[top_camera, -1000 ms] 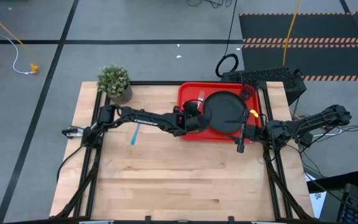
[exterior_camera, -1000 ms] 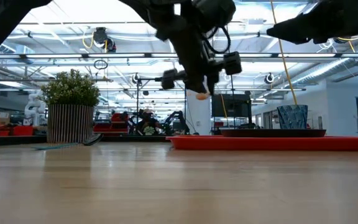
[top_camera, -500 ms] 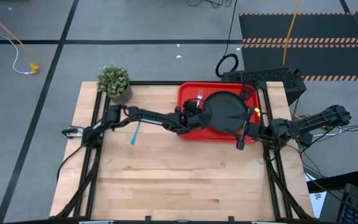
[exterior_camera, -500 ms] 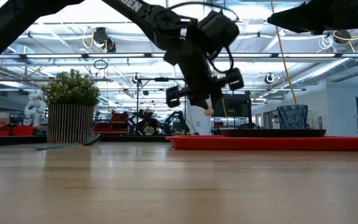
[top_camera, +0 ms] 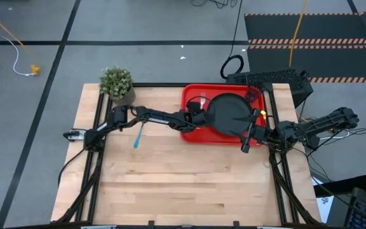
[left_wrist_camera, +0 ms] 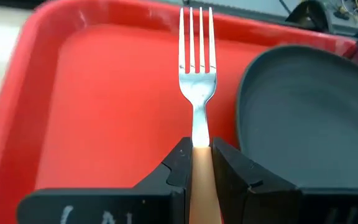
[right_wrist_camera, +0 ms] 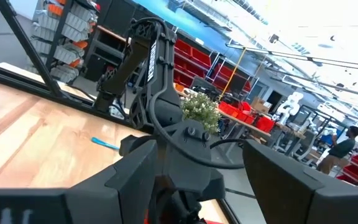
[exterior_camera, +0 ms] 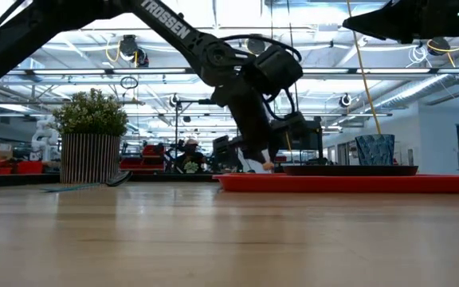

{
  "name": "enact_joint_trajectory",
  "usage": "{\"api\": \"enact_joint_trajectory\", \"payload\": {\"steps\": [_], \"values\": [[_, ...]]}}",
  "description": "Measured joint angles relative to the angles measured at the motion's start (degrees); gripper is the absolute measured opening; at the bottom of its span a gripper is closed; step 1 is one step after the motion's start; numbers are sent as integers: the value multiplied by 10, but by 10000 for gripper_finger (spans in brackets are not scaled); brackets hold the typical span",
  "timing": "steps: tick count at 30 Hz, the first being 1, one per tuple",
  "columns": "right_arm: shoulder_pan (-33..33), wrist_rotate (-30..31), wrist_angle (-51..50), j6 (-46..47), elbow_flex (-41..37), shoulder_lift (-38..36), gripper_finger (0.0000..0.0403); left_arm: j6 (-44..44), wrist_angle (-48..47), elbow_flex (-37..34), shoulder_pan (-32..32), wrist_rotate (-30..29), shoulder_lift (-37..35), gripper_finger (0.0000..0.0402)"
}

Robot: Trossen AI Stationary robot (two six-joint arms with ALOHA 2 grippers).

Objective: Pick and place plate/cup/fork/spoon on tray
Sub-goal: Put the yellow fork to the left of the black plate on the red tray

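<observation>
Fingers (left_wrist_camera: 179, 165) of the left gripper (left_wrist_camera: 196, 165) are clamped tight on the orange-tan handle of the fork (left_wrist_camera: 196, 81), and the wrist view shows it plainly: silver tines pointing forward over the red floor of the tray (left_wrist_camera: 104, 106), the black plate (left_wrist_camera: 303, 112) just beside the fork. From above, the left gripper (top_camera: 196, 117) sits over the tray's left portion, the fork (top_camera: 203, 100) poking out ahead of it, right next to the plate (top_camera: 232, 115), which lies in the middle of the tray (top_camera: 190, 93).

Over on the right side, the right gripper (top_camera: 248, 137) hangs at the tray's near right corner, its fingers spread apart and holding nothing, as the right wrist view shows.

Back on the bare wooden surface (top_camera: 183, 184), the spoon (top_camera: 137, 136) lies by itself, blue handle showing, well apart from the tray and under the left arm's reach. A potted green plant (top_camera: 117, 84) stands at the far left corner. In the low view the left arm dips down to the tray's rim (exterior_camera: 349, 182), the plant (exterior_camera: 92, 135) off to the side.
</observation>
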Motion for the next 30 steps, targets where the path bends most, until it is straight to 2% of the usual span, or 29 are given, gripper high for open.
{"api": "enact_joint_trajectory", "payload": {"steps": [9, 21, 30], "values": [[0, 0, 0, -2, 0, 0, 231, -25, 0, 0, 2, 43, 16, 47], [0, 0, 0, -2, 0, 0, 231, -58, -5, 0, 2, 38, 30, 50], [0, 0, 0, -2, 0, 0, 231, -71, -6, 0, 2, 34, 29, 123]]}}
